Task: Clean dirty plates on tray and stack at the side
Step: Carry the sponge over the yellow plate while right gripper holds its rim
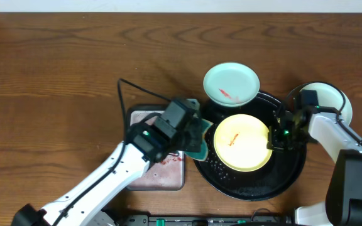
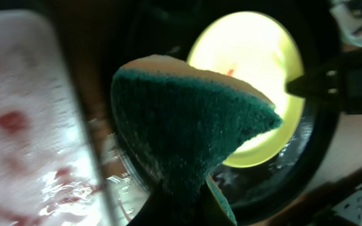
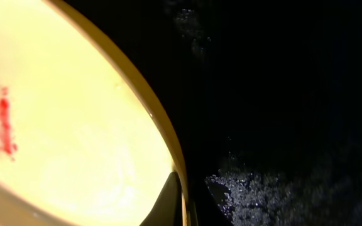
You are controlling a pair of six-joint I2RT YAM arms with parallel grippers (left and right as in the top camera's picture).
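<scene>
Your right fingers (image 3: 167,199) are pinching shut on the right rim of the yellow plate (image 1: 241,143), one tip lying inside the rim and the other outside it. That plate is sitting in the black tray (image 1: 281,183), with a red smear (image 3: 4,129) showing near its middle. Your left fingers (image 2: 171,210) are gripping a green sponge (image 2: 181,119), holding it just beside the plate's left edge. A mint plate (image 1: 231,83) is resting at the tray's far rim, and a pale plate (image 1: 332,94) is lying on the surface (image 1: 55,75) under your right arm.
</scene>
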